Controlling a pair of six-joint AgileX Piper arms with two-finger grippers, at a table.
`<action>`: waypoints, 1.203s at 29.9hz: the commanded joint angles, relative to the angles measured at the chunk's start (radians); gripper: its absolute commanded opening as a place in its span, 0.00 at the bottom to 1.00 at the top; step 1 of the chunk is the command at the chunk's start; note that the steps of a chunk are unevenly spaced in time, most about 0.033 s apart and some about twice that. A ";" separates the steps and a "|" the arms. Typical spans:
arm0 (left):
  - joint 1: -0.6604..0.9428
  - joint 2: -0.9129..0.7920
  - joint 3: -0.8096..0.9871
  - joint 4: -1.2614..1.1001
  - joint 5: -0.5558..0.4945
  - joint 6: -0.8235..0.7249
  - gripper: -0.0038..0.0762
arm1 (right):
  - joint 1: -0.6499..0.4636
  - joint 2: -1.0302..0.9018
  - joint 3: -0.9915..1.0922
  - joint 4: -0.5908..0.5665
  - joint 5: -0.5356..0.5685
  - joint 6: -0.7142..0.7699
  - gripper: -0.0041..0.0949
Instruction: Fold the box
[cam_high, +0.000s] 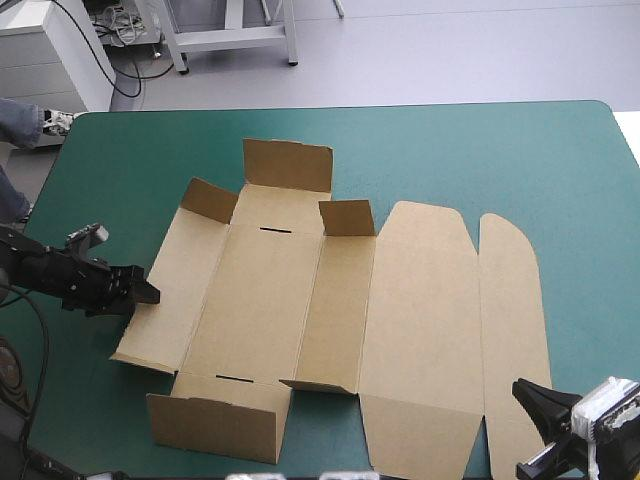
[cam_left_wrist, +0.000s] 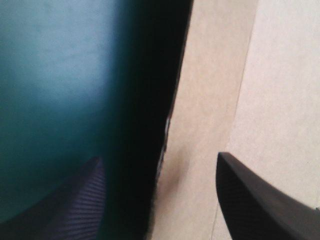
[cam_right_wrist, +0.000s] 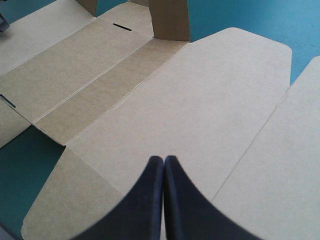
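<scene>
1. High view has the box (cam_high: 330, 300) opened out in the middle of the table (cam_high: 500, 150), brown board on the teal-green cover, mostly flat.
2. Not all of it is flat, though. The far end flap (cam_high: 288, 165) and the near end flap (cam_high: 215, 425) both stand up. The left tab (cam_high: 208, 200) at the far left corner and the middle tab (cam_high: 347, 217) next to it are tilted up too.
3. The wide lid panel (cam_high: 420, 300) and the narrow strip (cam_high: 510, 310) on its right lie flat on the table.
4. The left jaws sit at the box's left edge, about midway along it. In the left wrist view they're spread well apart, with the board's edge running between them. 1 black finger (cam_left_wrist: 75, 205) is over the cover and the other finger (cam_left_wrist: 260, 205) is over the board. They aren't clamped on anything.
5. The right jaws are near the table's near right corner, just beside the strip's near end. In the right wrist view they're pressed together into 1 point with nothing between them. The lid panel spreads out ahead of them, and a slot (cam_right_wrist: 122, 26) shows farther off.
</scene>
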 joint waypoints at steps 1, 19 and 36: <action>-0.031 -0.035 -0.001 -0.060 0.077 0.015 0.62 | -0.001 0.017 -0.022 -0.011 -0.078 -0.019 0.02; -0.203 -0.035 -0.001 -0.048 0.077 0.030 0.41 | -0.001 0.017 -0.022 -0.019 -0.079 -0.037 0.02; -0.244 -0.037 -0.168 0.064 0.077 0.053 0.04 | -0.001 0.017 -0.022 -0.019 -0.079 -0.042 0.02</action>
